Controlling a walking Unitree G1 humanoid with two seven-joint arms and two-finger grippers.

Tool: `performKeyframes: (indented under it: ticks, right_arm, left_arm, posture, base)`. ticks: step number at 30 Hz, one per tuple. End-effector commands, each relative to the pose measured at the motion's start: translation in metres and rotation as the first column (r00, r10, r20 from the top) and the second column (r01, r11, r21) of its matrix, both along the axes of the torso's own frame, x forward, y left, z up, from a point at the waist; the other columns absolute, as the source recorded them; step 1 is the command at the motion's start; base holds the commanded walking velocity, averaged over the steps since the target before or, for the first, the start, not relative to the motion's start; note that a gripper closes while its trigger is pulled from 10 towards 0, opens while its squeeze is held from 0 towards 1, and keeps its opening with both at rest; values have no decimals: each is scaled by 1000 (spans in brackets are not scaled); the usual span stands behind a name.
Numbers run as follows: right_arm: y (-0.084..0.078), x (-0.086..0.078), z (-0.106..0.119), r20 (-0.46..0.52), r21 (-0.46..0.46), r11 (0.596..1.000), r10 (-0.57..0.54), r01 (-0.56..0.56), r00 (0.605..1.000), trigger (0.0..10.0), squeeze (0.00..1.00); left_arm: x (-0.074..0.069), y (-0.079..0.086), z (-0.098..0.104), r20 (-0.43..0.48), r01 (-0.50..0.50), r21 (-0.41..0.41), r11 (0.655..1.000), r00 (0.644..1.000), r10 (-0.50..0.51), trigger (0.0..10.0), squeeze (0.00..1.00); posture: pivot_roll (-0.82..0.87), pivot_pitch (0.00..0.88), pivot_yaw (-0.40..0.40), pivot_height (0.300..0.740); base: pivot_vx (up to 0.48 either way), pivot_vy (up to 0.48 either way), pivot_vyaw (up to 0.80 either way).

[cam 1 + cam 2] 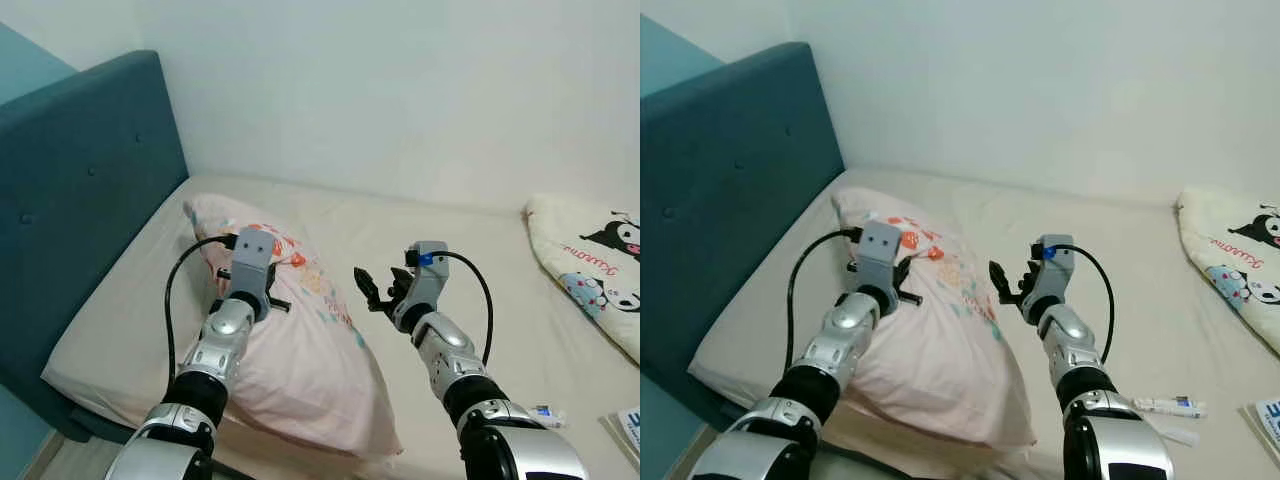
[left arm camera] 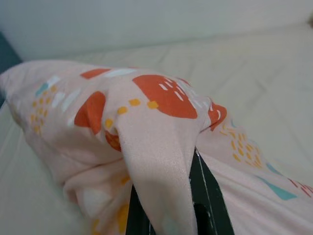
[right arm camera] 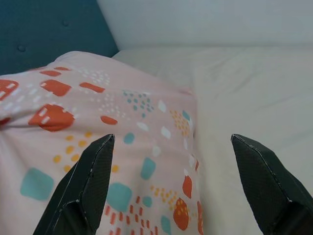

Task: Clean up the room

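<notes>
1 pillow (image 2: 146, 117) fold, seemingly pinched

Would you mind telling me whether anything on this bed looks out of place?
The pink pillow lies askew, angled away from the headboard; the left gripper pinches its fabric. A small tube lies loose on the mattress.
</notes>
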State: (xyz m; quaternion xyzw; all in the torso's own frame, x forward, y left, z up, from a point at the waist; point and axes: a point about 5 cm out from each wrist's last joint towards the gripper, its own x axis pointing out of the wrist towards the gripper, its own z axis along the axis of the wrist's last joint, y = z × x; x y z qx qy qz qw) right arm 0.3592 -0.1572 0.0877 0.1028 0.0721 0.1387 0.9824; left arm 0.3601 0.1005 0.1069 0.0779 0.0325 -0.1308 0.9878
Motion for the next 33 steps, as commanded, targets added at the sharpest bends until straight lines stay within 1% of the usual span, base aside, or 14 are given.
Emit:
performKeyframes:
  ticks: [1,3,6,10,16,20,26,33]
  right_arm:
    - [0,-1,-1,4,-7,1000,-6,6,1000,10000,0]
    - [0,-1,-1,0,-12,1000,-16,16,1000,10000,0]
    - [0,-1,-2,-1,-14,1000,-20,20,1000,10000,0]
    - [-1,-2,-1,13,-5,1000,-22,22,1000,10000,0]
    - [-3,-2,2,49,12,999,-31,31,998,10000,0]
    - [-3,-2,1,39,8,1000,-22,21,999,10000,0]
    - [-4,-2,2,49,12,999,-33,32,998,10000,0]
    - [-2,-1,5,69,15,999,-35,34,997,10000,0]
  left_arm:
    - [6,0,23,126,14,13,1000,992,-16,10000,0]
    - [6,0,25,141,26,9,1000,990,-27,10000,0]
    - [7,0,27,139,35,-9,999,990,-33,10000,0]
    - [9,2,31,149,35,-4,999,988,-34,10000,0]
    - [11,4,34,172,33,27,999,984,-37,10000,0]
    - [11,3,35,183,39,37,999,982,-45,10000,0]
    - [11,1,37,190,47,35,998,980,-53,10000,0]
    - [15,-2,46,219,52,35,998,974,-59,10000,0]
  posture:
    - [-96,0,-15,740]
    - [-99,0,-13,740]
    - [-100,0,-12,740]
    - [-102,0,-9,740]
    - [-105,0,-7,740]
    - [-106,0,-6,740]
    - [-111,0,-3,740]
    - [-115,0,-5,740]
  base:
    - [0,0,0]
    - [0,0,0]
    - [0,0,0]
    - [0,0,0]
    - [0,337,0]
    - [0,396,-756]
    - [0,394,-758]
    - [0,394,0]
